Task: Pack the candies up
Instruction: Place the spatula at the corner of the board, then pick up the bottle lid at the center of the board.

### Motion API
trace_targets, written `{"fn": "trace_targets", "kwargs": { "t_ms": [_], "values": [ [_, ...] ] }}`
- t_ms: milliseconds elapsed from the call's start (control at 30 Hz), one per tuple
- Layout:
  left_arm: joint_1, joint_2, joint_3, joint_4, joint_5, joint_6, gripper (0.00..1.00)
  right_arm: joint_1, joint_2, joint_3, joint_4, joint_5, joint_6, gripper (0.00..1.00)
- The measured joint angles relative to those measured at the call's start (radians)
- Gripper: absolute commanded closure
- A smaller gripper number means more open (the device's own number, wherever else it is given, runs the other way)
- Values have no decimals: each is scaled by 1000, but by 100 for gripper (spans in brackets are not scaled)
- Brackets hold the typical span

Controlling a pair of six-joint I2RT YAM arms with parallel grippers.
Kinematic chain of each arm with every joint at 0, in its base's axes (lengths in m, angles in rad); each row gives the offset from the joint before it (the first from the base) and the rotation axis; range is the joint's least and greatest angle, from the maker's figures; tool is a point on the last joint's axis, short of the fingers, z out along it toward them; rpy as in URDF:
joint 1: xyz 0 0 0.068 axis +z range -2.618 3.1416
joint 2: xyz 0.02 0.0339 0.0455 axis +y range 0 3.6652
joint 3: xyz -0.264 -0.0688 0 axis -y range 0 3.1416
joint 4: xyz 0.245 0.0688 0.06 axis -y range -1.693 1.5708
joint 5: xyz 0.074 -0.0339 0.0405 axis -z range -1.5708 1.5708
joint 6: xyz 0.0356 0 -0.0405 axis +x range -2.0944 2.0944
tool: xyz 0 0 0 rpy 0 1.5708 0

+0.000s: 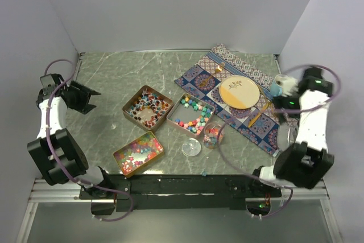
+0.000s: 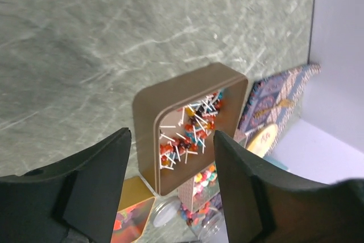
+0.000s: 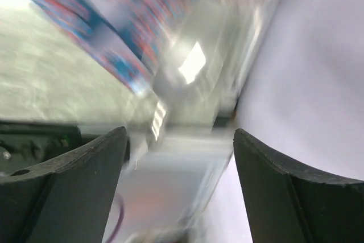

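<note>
Three copper tins hold the candies: stick sweets (image 1: 148, 106) in the back tin, chunky pastel pieces (image 1: 191, 114) in the middle one, tiny glossy beads (image 1: 138, 152) in the front one. A clear jar (image 1: 214, 134) holds a few coloured pieces, and its lid (image 1: 191, 147) lies beside it. My left gripper (image 1: 90, 99) hangs open at the far left, apart from the tins. In the left wrist view it (image 2: 172, 140) frames the stick-sweet tin (image 2: 187, 135) from a distance. My right gripper (image 1: 280, 106) is open over the cloth's right edge; its wrist view (image 3: 179, 138) is blurred, with nothing between the fingers.
A patterned cloth (image 1: 200, 78) lies at the back right with a cream and yellow plate (image 1: 239, 92) and gold cutlery (image 1: 256, 116) on it. A pale blue object (image 1: 277, 88) sits by the right wall. White walls close in on the left, back and right.
</note>
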Motion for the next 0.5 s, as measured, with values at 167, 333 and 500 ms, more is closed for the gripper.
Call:
{"fn": "trace_targets", "kwargs": {
  "t_ms": [167, 333, 500],
  "values": [
    [-10, 6, -1, 45, 71, 19, 33, 505, -175, -2, 40, -196, -23, 16],
    [-31, 6, -1, 116, 157, 51, 31, 877, -220, -3, 124, -334, -101, 15],
    [-39, 4, -1, 156, 226, 92, 28, 1149, -89, 40, 135, -404, -289, 14]
  ]
}}
